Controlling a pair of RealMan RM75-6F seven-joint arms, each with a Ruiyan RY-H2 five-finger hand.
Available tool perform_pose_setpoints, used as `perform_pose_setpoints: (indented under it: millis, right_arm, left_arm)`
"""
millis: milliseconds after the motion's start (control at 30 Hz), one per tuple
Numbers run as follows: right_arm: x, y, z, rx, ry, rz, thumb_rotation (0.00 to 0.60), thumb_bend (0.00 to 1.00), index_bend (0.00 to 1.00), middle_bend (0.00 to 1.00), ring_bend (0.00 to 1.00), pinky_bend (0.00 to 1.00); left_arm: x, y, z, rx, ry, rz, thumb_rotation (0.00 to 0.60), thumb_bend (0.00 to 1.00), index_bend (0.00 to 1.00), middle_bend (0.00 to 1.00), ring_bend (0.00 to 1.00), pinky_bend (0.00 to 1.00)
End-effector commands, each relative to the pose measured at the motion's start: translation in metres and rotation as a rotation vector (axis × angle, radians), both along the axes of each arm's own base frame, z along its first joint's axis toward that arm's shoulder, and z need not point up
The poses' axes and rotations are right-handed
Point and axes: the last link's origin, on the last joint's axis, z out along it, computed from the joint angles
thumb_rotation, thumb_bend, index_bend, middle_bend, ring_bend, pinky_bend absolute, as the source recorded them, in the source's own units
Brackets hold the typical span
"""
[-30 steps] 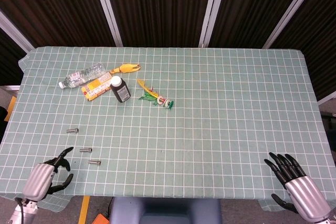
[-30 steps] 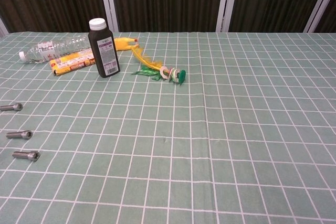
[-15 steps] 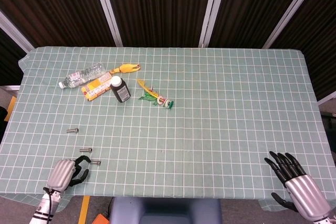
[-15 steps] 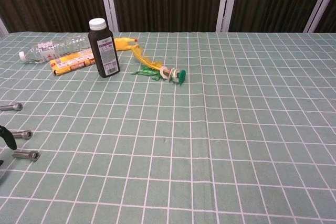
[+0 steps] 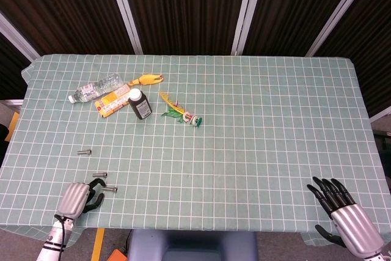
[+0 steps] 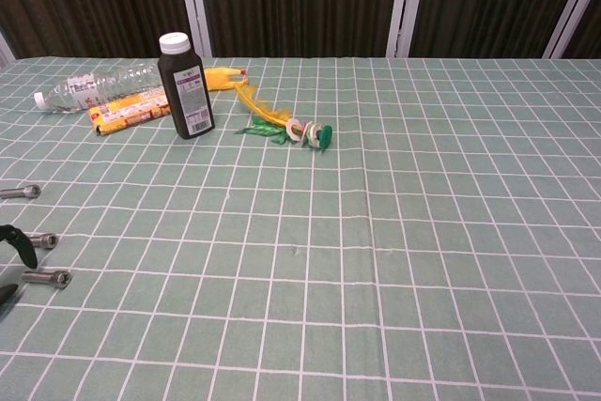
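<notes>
The left hand (image 5: 78,197) sits at the near left edge of the counter (image 5: 256,120), its dark fingers (image 6: 19,243) curled and holding nothing, with the tips reaching toward the nearest bolt (image 5: 110,189), which lies flat on the green checked cloth just beside them; from these views I cannot tell whether a fingertip already touches it. A second bolt (image 5: 99,175) lies just beyond the fingers and a third bolt (image 5: 84,151) farther back, so the grasp looks best made on the nearest one alone, keeping the other fingers lifted so they do not roll its neighbour away. A small round bolt on cloth will likely skid if pushed from one side, so it seems wise to bring thumb and a finger down on opposite sides of the shank and pinch low, squarely across it, before lifting. The right hand (image 5: 345,209) rests at the near right corner, released with fingers apart, well apart from everything. At the far left stand a dark bottle (image 5: 139,103), a clear water bottle (image 5: 95,88), a yellow packet (image 5: 113,99) and a feathered toy (image 5: 180,113), none near the reach.
</notes>
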Motion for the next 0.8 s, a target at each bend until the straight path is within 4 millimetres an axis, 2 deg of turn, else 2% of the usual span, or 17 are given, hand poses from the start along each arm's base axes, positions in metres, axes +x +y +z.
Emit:
perform_pose_setpoints:
  millis: [33,467,800]
  right_arm:
    - [-0.0001,-0.0003,0.0001,0.000,0.000,-0.001,0.600,0.31,0.00,0.00,0.00,0.00]
    - [-0.0001,-0.0005,0.0004,-0.003,0.002,-0.002,0.600,0.31,0.00,0.00,0.00,0.00]
    - [0.0000,-0.0007,0.0004,-0.005,0.002,-0.003,0.600,0.31,0.00,0.00,0.00,0.00]
  left_arm:
    - [0.0003,0.0020,-0.0020,-0.002,0.005,-0.001,0.600,0.43,0.43,1.00,1.00,1.00]
    - [-0.0018,0.0075,-0.0050,-0.001,0.012,0.008,0.600,0.44,0.50,1.00,1.00,1.00]
    - [-0.0031,0.0092,-0.0041,-0.004,0.019,0.014,0.600,0.45,0.51,1.00,1.00,1.00]
